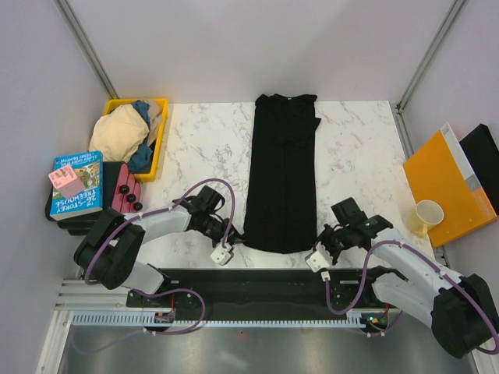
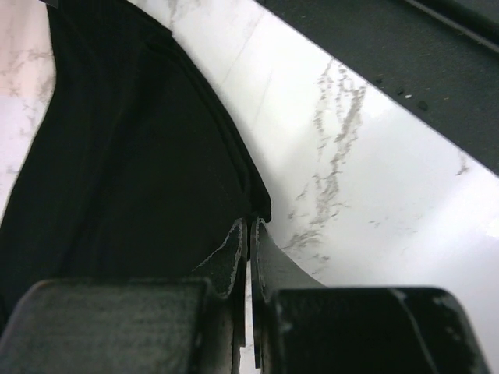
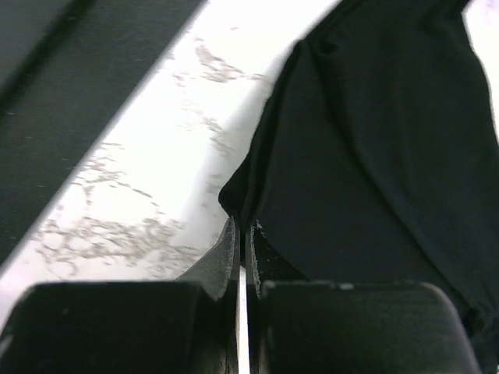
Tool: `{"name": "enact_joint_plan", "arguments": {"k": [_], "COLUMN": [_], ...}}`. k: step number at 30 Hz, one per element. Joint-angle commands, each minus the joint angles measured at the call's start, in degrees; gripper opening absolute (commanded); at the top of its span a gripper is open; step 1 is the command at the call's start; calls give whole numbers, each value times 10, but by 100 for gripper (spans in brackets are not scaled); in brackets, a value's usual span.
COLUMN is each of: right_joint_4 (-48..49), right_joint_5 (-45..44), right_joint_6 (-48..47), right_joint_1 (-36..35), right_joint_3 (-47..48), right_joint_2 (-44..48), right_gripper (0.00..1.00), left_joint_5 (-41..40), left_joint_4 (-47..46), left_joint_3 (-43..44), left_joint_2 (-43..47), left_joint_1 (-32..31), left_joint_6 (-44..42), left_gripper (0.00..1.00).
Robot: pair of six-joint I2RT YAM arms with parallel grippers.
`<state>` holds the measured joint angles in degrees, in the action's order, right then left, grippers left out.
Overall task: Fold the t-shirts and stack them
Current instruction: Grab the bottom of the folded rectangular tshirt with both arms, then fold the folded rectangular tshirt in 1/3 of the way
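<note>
Blue tee (image 1: 142, 160) mostly buried under beige tee (image 1: 118, 132) in bin (image 1: 163, 128). Black tee (image 2: 117, 179) cut off at top and left edges of left wrist view. Dark slab (image 1: 485, 152) clipped by right edge, top view. Cup (image 1: 428, 214) contents unreadable.

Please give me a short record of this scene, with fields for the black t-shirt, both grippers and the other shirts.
black t-shirt: folded into a long strip, flat on the marble table, collar at the far end
left gripper: shut on the strip's near left corner
right gripper: shut on its near right corner
other shirts: beige t-shirt and blue t-shirt, crumpled in the yellow bin, far left
stack: none yet
</note>
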<state>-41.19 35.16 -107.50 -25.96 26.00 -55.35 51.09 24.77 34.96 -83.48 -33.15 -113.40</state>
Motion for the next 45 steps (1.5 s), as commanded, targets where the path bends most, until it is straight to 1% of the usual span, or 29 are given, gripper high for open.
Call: {"name": "enact_joint_plan", "arguments": {"k": [1, 6, 10, 16, 23, 27, 32, 36, 41, 45], "right_joint_4": [-35, -46, -57, -53, 24, 54, 106, 131, 160, 180], "right_joint_5": [18, 13, -9, -36, -79, -103, -116, -131, -149, -164], "right_joint_6": [52, 97, 106, 138, 200, 215, 229, 233, 241, 253], "right_joint_1": [-1, -1, -2, 3, 25, 40, 54, 62, 73, 82], "right_joint_3": [71, 136, 188, 254, 310, 349, 382, 404, 443, 497], "right_joint_2": [-33, -93, -142, -199, -259, -315, -356, -395, -449, -496], "right_gripper": [0, 0, 0, 0, 0, 0, 0, 0, 0, 0], "left_joint_5": [15, 9, -16, -43, -74, -81, -88, -91, -90, -87], "left_joint_4": [4, 4, 4, 3, 2, -9, -37, -60, -77, -84], "left_joint_3": [48, 84, 133, 189, 236, 265, 300, 352, 414, 445], "left_joint_2": [21, 17, -2, -38, -84, -113, -154, -203, -251, -284], "left_joint_1": [-3, -3, -1, 10, 32, 49, 70, 84, 91, 92], "left_joint_6": [-124, -74, -24, 3, 20, 25, 35, 37, 45, 41], "left_gripper": [2, 2, 2, 2, 2, 2, 2, 2, 2, 2]}}
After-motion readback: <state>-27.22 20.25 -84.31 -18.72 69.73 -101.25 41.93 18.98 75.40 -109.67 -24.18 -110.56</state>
